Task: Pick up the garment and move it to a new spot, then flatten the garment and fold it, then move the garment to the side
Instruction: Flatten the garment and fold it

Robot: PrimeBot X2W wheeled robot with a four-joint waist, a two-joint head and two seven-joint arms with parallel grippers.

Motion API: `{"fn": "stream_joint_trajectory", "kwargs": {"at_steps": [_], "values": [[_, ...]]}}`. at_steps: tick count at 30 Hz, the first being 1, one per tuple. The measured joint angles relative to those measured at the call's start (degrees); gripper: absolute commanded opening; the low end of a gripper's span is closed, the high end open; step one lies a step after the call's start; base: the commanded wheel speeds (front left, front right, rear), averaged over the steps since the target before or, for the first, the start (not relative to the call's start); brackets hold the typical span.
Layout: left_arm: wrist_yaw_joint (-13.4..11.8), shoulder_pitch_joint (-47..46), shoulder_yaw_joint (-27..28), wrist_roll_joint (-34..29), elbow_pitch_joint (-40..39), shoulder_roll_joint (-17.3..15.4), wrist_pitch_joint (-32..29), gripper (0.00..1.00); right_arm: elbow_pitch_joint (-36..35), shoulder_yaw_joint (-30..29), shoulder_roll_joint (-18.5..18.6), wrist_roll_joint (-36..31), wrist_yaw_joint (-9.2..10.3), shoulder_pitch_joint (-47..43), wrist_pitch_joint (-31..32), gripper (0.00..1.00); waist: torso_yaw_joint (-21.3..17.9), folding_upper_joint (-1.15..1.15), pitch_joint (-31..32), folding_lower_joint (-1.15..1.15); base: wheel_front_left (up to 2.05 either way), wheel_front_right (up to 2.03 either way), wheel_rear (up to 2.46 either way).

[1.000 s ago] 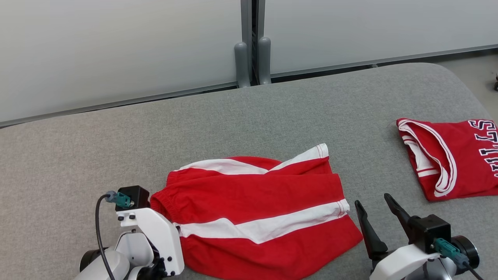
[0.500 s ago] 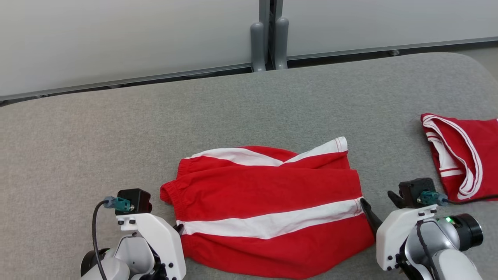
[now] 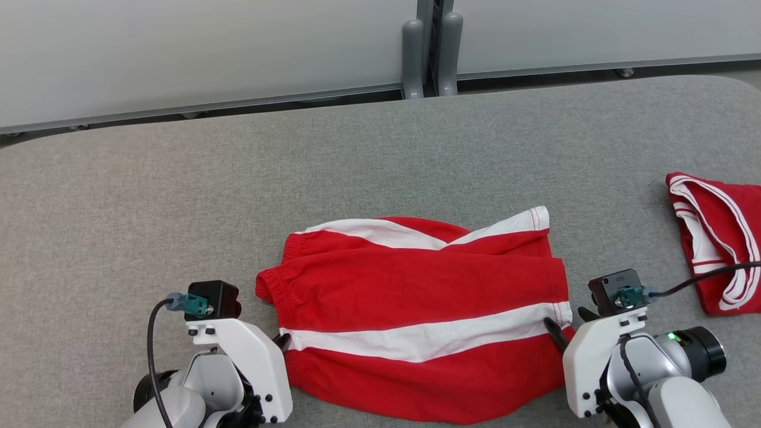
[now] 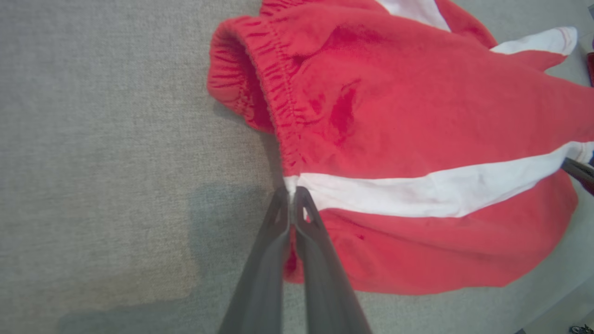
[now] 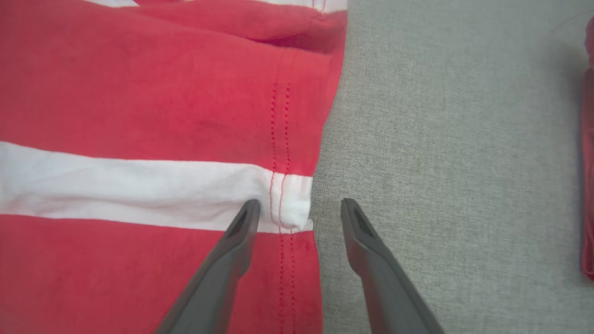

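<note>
Having just closed on the waistband (image 4: 284, 116) of the red shorts (image 3: 416, 291) lying mid-desk (image 3: 357, 160), the left pincer (image 4: 291, 192) holds it while the right pincer (image 5: 297, 206), jaws wide astride the hem (image 5: 280, 139), has begun narrowing, so a two-handed lift looks near.

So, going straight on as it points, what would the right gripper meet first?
Probably the red shorts: the right gripper straddles their hem at the white stripe, jaws open. One finger would meet the grey table instead.

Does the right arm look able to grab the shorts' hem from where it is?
Probably yes: the right gripper is open and straddles the hem of the shorts at the white stripe, with nothing in the way.
</note>
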State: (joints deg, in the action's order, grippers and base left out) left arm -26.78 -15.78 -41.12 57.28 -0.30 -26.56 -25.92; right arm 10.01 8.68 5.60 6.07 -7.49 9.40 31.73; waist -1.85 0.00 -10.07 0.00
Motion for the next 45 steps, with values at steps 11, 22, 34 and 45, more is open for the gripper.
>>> {"fn": "stream_joint_trajectory", "kwargs": {"at_steps": [11,22,34,45], "values": [[-0.02,0.01,0.25,0.31,-0.01,-0.25,0.07,0.0,-0.8,0.13,-0.53,-0.07,-0.01,-0.29,-1.07,0.2,-0.43,0.0,0.38,0.0,0.0,0.0,0.0],[3.57,1.08,5.8,4.38,-3.13,1.82,5.97,0.0,-3.48,-0.31,-0.65,4.45,0.0,-0.37,-4.58,0.0,-0.77,0.0,2.12,0.0,0.0,0.0,0.0],[10.5,-2.02,21.43,11.69,-16.85,-0.76,13.38,0.0,-22.42,-8.1,-0.24,10.57,0.0,10.31,-13.88,0.0,-2.74,0.0,5.47,0.0,0.0,0.0,0.0],[11.09,-9.21,24.27,16.06,-21.38,1.75,12.33,0.0,-23.19,-6.71,3.11,13.35,0.01,21.9,-18.52,0.0,-3.86,0.0,6.2,0.0,0.0,0.0,0.0]]}}
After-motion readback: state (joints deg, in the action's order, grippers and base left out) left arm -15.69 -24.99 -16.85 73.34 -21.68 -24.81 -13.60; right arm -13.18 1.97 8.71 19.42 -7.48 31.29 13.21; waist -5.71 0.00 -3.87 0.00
